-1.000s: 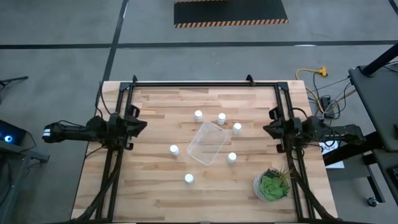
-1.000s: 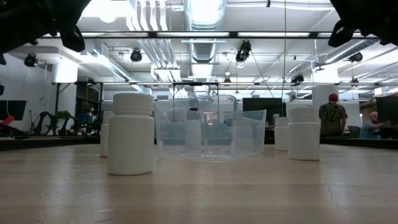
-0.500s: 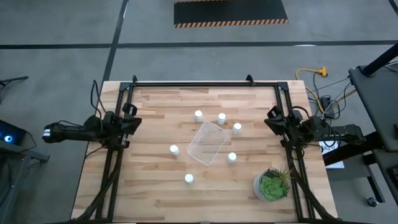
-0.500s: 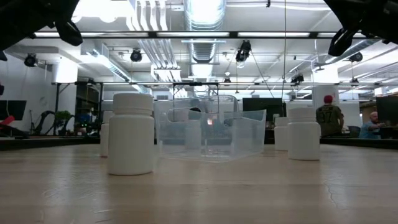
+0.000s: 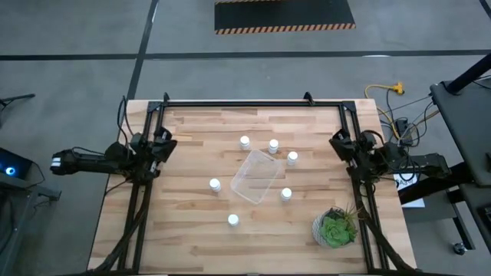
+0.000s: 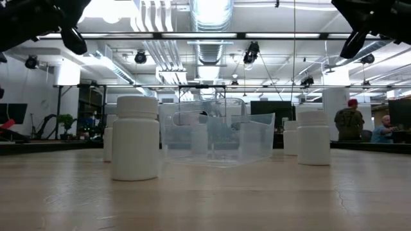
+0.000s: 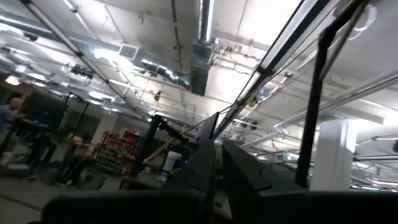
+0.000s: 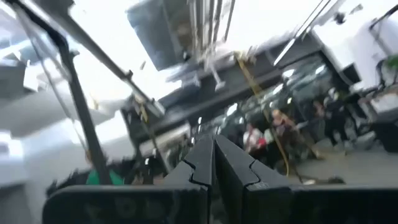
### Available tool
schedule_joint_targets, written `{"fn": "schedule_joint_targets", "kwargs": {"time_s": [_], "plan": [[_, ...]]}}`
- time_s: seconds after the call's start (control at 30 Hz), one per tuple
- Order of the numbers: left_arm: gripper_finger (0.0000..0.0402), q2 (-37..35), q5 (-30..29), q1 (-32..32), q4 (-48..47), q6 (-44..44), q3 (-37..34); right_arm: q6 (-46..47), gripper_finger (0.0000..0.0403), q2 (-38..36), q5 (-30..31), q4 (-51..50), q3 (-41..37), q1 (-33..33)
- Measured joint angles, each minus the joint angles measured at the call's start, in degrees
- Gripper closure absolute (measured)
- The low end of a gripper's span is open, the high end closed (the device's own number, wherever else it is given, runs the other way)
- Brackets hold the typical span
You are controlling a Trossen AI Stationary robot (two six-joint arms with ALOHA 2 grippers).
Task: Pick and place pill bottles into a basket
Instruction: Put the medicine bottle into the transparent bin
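Note:
Several small white pill bottles stand upright on their bases on the wooden table around the basket (image 5: pixel 255 176), a clear plastic bin; one bottle (image 5: pixel 233 221) is nearest the near edge, another (image 5: pixel 245 142) farthest. In the low view the basket (image 6: pixel 215 138) stands between a near bottle (image 6: pixel 135 138) and another (image 6: pixel 313 136). My left gripper (image 5: pixel 169 141) hovers shut at the table's left side, tipped upward, far from every bottle. My right gripper (image 5: pixel 335 141) hovers shut at the right side, likewise tipped up. Both wrist views show shut fingers, left (image 7: pixel 217 168) and right (image 8: pixel 214 162), against the ceiling.
A green potted plant (image 5: pixel 335 228) stands near the table's front right corner. A black frame (image 5: pixel 253 103) runs along the far edge and down both sides. People (image 6: pixel 350 122) stand in the room beyond the table.
Both grippers have risen slightly and shifted a little toward the far edge, and each has rolled about its own axis and tipped a little further upward. Both have remained shut. The bottles and the basket have not moved.

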Motion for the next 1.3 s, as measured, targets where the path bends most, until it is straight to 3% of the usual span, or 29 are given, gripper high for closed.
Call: {"fn": "schedule_joint_targets", "kwargs": {"time_s": [0.23,0.57,0.83,1.1,1.3], "plan": [[0.0389,7.86,-0.22,0.04,-3.46,3.39,8.49,-8.54,0.0394,1.64,1.45,-2.32,7.45,0.04],[0.0389,18.36,-0.94,0.04,-10.49,5.11,21.81,-12.39,0.0394,17.13,6.02,-35.28,31.19,0.03],[0.0389,27.96,-0.96,0.07,-25.96,5.06,31.63,-7.72,0.0394,31.68,6.26,-55.57,45.07,0.02],[0.0389,35.87,-1.01,0.39,-31.53,4.62,38.0,-7.21,0.0394,41.94,6.09,-59.01,49.55,0.04],[0.0389,38.39,-0.99,0.42,-32.26,4.77,38.15,-5.0,0.0394,46.53,6.04,-59.28,51.49,0.03]]}}
